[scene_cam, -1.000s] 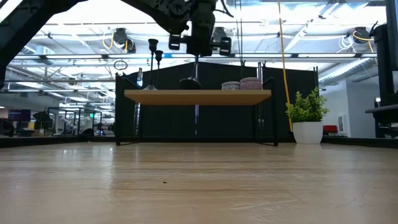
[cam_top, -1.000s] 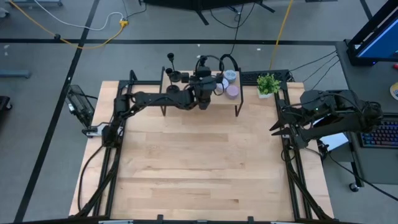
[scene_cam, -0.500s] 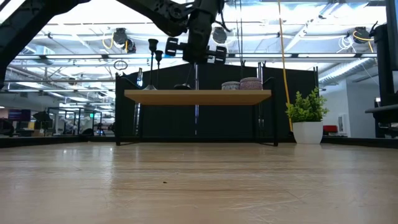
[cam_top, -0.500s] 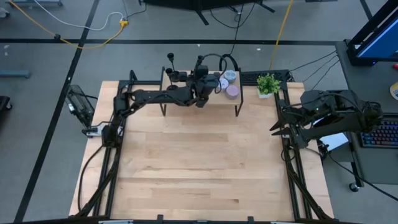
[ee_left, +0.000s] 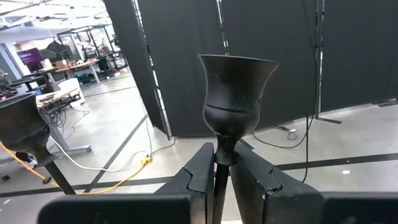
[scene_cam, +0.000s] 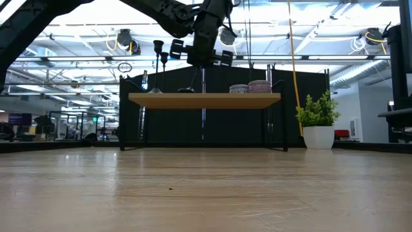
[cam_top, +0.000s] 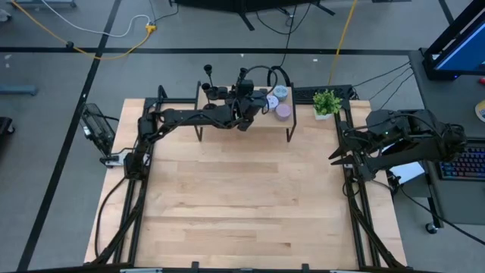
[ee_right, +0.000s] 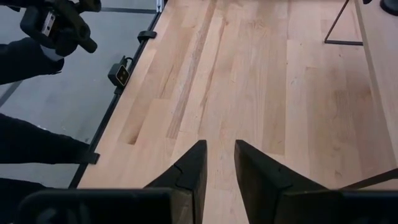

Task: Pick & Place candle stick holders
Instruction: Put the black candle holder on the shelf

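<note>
Left wrist view gives us the clearest read: our left gripper (ee_left: 222, 177) has its jaws drawn narrow around the thin stem of one candle stick holder (ee_left: 235, 93), just under its little cup, which stands upright at the centre of the frame. A second holder's cup (ee_left: 23, 127) shows at the left edge.

From the high view, the left gripper (cam_top: 244, 102) sits over the small raised shelf (cam_top: 292, 121) at the upper middle of the table, with other black holders (cam_top: 208, 73) standing toward the shelf's upper left and the pastel pucks (cam_top: 282, 111) to its right. The low view shows the held stem reaching down to the shelf top, so we judge the holder has just been lowered onto it, the jaws starting to open.

Our right gripper (ee_right: 217, 168) waits at the right edge of the table (cam_top: 242, 212), jaws nearly together and holding nothing.

We judge the task is at a late stage: two holders stand on the shelf, this one is being set down, release and withdrawal remain.
</note>
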Robot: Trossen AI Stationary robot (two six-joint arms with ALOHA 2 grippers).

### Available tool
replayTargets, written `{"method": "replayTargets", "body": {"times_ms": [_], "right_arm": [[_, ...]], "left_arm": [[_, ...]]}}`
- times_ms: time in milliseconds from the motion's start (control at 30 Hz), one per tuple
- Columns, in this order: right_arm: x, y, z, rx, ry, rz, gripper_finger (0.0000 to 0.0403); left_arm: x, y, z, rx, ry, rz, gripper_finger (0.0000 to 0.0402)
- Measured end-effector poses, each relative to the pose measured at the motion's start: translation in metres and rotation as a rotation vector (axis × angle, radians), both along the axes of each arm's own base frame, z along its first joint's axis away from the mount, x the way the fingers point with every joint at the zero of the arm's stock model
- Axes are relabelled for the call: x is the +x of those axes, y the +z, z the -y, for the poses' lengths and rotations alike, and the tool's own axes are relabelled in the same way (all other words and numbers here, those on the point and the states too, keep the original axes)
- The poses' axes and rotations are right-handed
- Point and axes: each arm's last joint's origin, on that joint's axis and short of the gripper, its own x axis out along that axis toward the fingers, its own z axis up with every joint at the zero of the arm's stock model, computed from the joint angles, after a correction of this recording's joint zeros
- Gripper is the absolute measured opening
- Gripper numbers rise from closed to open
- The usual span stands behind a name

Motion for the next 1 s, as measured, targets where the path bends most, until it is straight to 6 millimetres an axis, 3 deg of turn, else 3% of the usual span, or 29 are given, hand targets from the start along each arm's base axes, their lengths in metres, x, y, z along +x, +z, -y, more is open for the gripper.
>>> {"method": "replayTargets", "body": {"times_ms": [1000], "right_arm": [[0.0000, 0.0001, -0.0001, 0.011, -0.004, -0.003, 0.0073]], "left_arm": [[0.0015, -0.0012, 0.0029, -0.015, -0.036, -0.082, 0.0068]]}}
